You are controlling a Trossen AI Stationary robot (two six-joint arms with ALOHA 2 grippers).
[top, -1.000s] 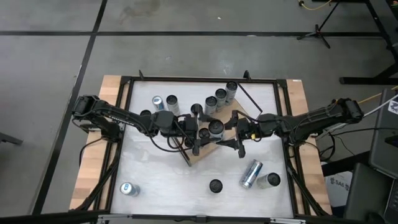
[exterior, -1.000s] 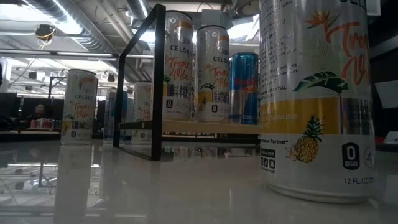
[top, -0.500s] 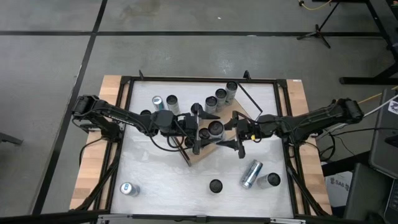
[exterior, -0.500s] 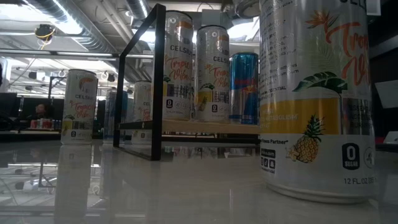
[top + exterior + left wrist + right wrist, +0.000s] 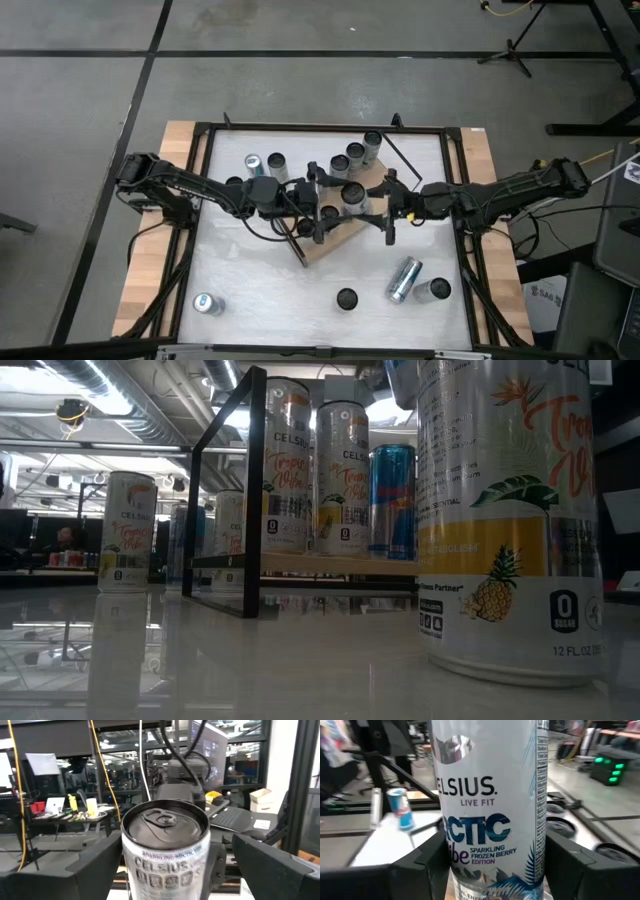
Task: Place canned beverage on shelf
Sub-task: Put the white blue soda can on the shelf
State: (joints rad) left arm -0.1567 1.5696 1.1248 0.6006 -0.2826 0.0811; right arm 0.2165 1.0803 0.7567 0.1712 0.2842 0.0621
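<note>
A white Celsius Arctic Vibe can (image 5: 352,195) stands upright over the light-brown shelf board (image 5: 330,247), which lies askew at mid-table. My right gripper (image 5: 375,207) comes from the table's right and is shut on this can, which fills the right wrist view (image 5: 492,820). My left gripper (image 5: 322,205) comes from the left and is open wide, one finger on either side of the same can (image 5: 165,845); I cannot tell whether it touches. Another can (image 5: 330,212) stands beside it on the board. My right gripper pinches the can's side wall (image 5: 451,855) between its two fingers (image 5: 415,867), at about mid-height. The fingers come level from the table's right. The can stays upright; whether its base rests on the board is hidden.
Several cans stand along the far side (image 5: 355,152), (image 5: 275,163). A can lies on its side (image 5: 403,279) at the near right beside two upright ones (image 5: 433,290), (image 5: 346,298). A blue can (image 5: 207,304) stands near left. The shelf's black frame (image 5: 255,490) rises beside its cans.
My right gripper has gone toward the table's far edge and a little right, carrying the white can. The can now shows slightly farther toward the far edge than before. My left gripper has stayed open in place.
</note>
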